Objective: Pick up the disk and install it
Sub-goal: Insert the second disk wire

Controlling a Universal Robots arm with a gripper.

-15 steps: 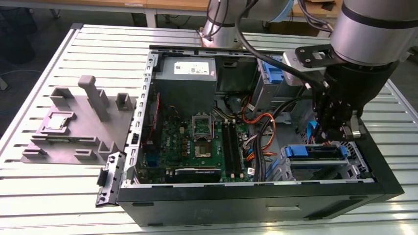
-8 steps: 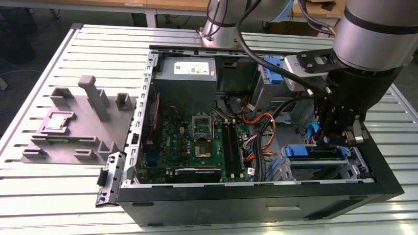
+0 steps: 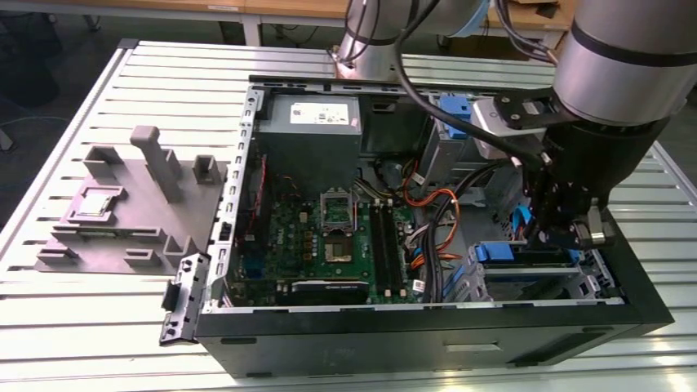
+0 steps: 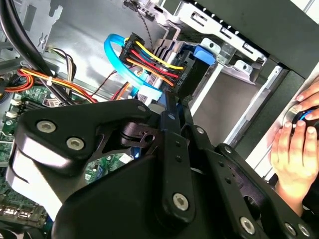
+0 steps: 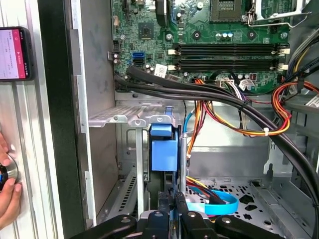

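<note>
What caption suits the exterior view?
Robot arm's gripper lowered over the blue-bracketed disk at the open computer case's drive bay.

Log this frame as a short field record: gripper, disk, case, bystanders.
gripper: low inside the open computer case, at the drive cage on the exterior view's right; fingers closed beside the disk's blue bracket
disk: blue-framed, standing edge-on in the cage slot
cables: red, yellow and blue bundle near the disk
bystander: a hand resting outside the case

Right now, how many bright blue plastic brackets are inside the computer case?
2. One frames the disk in the near bay at the exterior view's right; the other blue bracket sits in the bay farther back. The arm may hide more.
</note>
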